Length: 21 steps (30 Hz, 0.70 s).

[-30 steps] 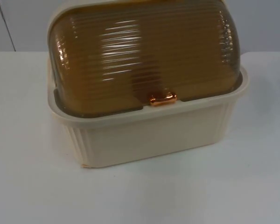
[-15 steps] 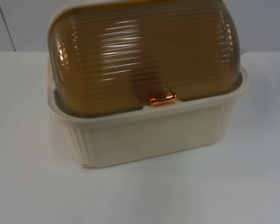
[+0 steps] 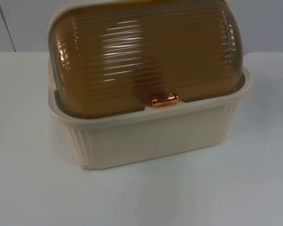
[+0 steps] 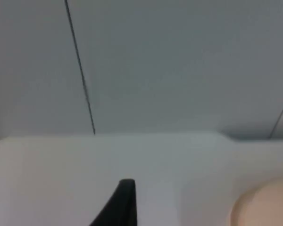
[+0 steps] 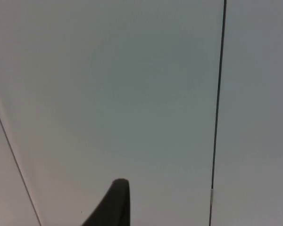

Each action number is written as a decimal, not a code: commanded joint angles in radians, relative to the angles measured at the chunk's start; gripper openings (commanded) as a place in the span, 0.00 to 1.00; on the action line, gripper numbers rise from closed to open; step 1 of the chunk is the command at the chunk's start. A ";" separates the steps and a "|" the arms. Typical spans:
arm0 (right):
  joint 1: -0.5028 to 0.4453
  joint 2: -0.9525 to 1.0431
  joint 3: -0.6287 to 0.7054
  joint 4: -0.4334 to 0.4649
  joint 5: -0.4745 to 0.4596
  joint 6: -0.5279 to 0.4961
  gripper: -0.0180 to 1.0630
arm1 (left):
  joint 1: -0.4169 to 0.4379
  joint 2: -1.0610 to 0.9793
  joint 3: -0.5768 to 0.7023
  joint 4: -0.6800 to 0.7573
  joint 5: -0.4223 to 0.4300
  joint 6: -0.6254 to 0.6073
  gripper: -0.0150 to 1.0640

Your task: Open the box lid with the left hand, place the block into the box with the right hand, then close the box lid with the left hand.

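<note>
Grey partition wall (image 4: 179, 66) behind a white worktop (image 3: 179, 197); box (image 3: 151, 136) lid (image 3: 146, 56) shut; left hand (image 4: 125, 207) faces the wall, box edge beside it; right hand (image 5: 115, 205) likewise; grip of either, cannot tell; reaching blind could miss the copper handle (image 3: 163, 99).

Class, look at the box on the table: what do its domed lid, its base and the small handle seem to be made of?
Domed amber lid: translucent ribbed plastic, apparently; glossy, with highlights along the ribs. Cream fluted base: opaque plastic, matte or slightly satin. Small copper-coloured handle: shiny, either metal or metallised plastic; the look leaves this open.

Left gripper (image 4: 125, 207) faces along the table; right gripper (image 5: 115, 205) faces the wall.
</note>
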 commanded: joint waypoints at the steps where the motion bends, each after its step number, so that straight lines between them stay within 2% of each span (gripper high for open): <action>1: 0.007 -0.008 -0.010 -0.006 0.003 -0.004 0.93 | 0.003 -0.049 -0.018 -0.040 -0.058 -0.006 0.96; 3: 0.005 -0.008 -0.010 -0.006 0.010 -0.004 0.93 | 0.003 -0.086 -0.021 -0.040 -0.094 -0.006 0.96; 5: 0.005 -0.008 -0.010 -0.008 0.015 -0.004 0.93 | 0.003 -0.111 -0.021 -0.040 -0.096 -0.006 0.96; 8: 0.003 -0.008 -0.010 -0.080 0.060 0.011 0.93 | 0.003 -0.163 -0.021 -0.040 -0.043 0.033 0.96; 11: -0.018 -0.008 -0.010 -0.140 0.115 0.078 0.93 | 0.000 -0.181 -0.021 -0.037 -0.009 0.063 0.96; 18: -0.132 -0.008 -0.010 -0.131 0.200 0.082 0.93 | 0.000 -0.181 -0.021 -0.064 0.015 0.078 0.96; 21: -0.146 -0.008 -0.007 -0.122 0.239 0.063 0.93 | 0.000 -0.181 -0.021 -0.079 0.008 0.079 0.96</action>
